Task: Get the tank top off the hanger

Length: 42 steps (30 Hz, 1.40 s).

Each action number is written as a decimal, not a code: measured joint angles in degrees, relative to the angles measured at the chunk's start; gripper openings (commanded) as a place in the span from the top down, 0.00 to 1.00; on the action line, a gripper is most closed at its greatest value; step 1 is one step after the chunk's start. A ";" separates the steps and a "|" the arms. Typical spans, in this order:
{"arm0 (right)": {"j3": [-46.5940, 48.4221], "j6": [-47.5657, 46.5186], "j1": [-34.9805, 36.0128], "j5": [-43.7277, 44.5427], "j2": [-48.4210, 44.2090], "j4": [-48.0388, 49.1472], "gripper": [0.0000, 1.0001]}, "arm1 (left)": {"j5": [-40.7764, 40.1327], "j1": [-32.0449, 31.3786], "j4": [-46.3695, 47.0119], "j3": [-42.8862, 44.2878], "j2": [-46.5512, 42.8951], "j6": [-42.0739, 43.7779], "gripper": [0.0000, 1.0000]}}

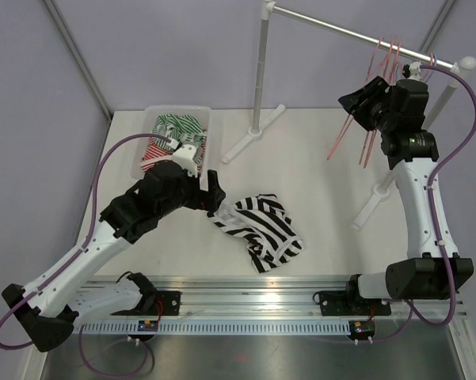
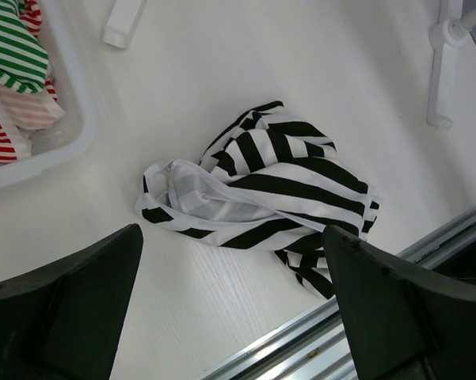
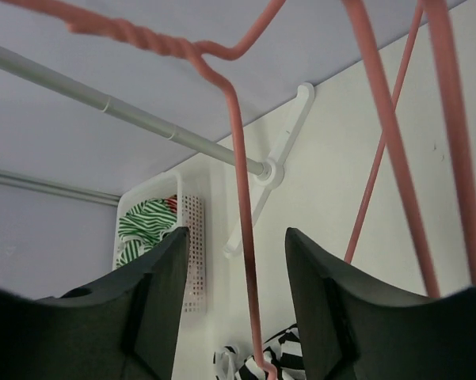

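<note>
From overhead I can't properly see the fingertips of the left gripper (image 1: 215, 198); its dark wrist housing covers most of them. Its own camera settles it. The two matte black fingers (image 2: 87, 301) sit far apart at the bottom corners of that view, with nothing between them, hovering above the cloth.

The right gripper (image 3: 238, 253) is up at 2 o'clock, beside the pink wire hangers (image 1: 380, 79). Its claw is spread too. One thin hanger wire (image 3: 244, 237) runs down through the gap, touching neither finger as far as I can make out. The hangers overlap so much that I can't count them, and the right wrist view cuts them off at its edges.

The tank top (image 1: 263, 226) is off the hangers. It lies crumpled on the white table (image 1: 325, 190) around the middle, at about 4 o'clock from the left gripper. It is soft cloth with broad black and white stripes, folded over itself. A white-edged opening gapes at one end, and I can't tell whether that is neck or armhole. The right wrist camera catches only a striped scrap of it at 6 o'clock.

At 10 o'clock on the table a translucent plastic bin (image 1: 182, 109) holds bunched green-and-white (image 1: 178, 125) and red-and-white (image 1: 152, 154) striped garments, half cut off in the left wrist view. The hangers hook over a smooth grey metal rail (image 1: 333, 28).
</note>
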 measured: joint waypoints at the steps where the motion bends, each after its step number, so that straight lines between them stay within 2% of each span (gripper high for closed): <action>1: 0.00 0.02 -0.02 -0.42 -0.31 -0.11 0.34 | 0.11 -0.17 0.68 -0.52 0.20 -0.22 0.01; 2: 0.00 0.04 -0.02 -0.83 -0.83 -0.39 0.27 | 0.17 -0.52 1.60 -1.22 0.42 -0.42 0.01; 5: 0.02 -0.90 -0.07 -2.03 -3.56 -2.10 0.19 | 0.13 -2.47 5.60 -4.20 1.57 -1.22 0.01; 10: 0.04 -5.18 -0.09 -5.20 -11.50 -5.57 0.11 | -0.35 -6.69 11.85 -8.15 7.19 -1.38 0.01; 12: -0.24 -7.43 -0.13 -7.45 -15.69 -7.02 0.01 | -0.52 -8.35 14.23 -8.22 10.95 -1.25 0.01; 19: -11.47 -12.13 -0.28 -20.57 -35.74 -5.75 0.01 | 0.94 -11.74 21.27 -8.07 25.64 0.35 0.01; 23: -16.02 -12.79 -0.28 -27.32 -42.12 -5.42 0.01 | 2.80 -11.89 24.00 -7.96 32.96 0.61 0.01; 27: -17.55 -14.36 -0.28 -31.10 -43.95 -6.82 0.01 | 3.82 -12.70 26.45 -7.82 39.60 0.57 0.03; 29: -17.59 -14.91 -0.28 -32.15 -44.22 -7.26 0.01 | 3.98 -13.60 27.47 -7.82 42.45 0.48 0.09; 30: -17.68 -15.04 -0.28 -32.59 -44.48 -7.34 0.01 | 3.28 -14.16 28.20 -7.61 43.43 0.61 0.28; 32: -18.01 -15.15 -0.28 -33.62 -45.22 -7.26 0.00 | 3.74 -14.78 30.36 -7.13 44.52 -0.52 0.58; 33: -18.25 -15.17 -0.28 -34.03 -45.72 -7.23 0.00 | 3.52 -15.13 31.63 -7.02 45.33 -0.61 0.78; 35: -18.56 -15.37 -0.28 -34.69 -46.73 -7.26 0.01 | 4.02 -15.50 33.48 -6.95 46.18 -1.62 1.00; 39: -18.56 -16.52 -0.28 -35.19 -48.09 -7.28 0.00 | 4.02 -16.26 34.05 -7.58 45.18 -2.38 1.00; 42: -18.56 -16.92 -0.28 -35.30 -48.46 -7.28 0.01 | 2.54 -16.70 30.08 -9.05 40.85 -2.78 1.00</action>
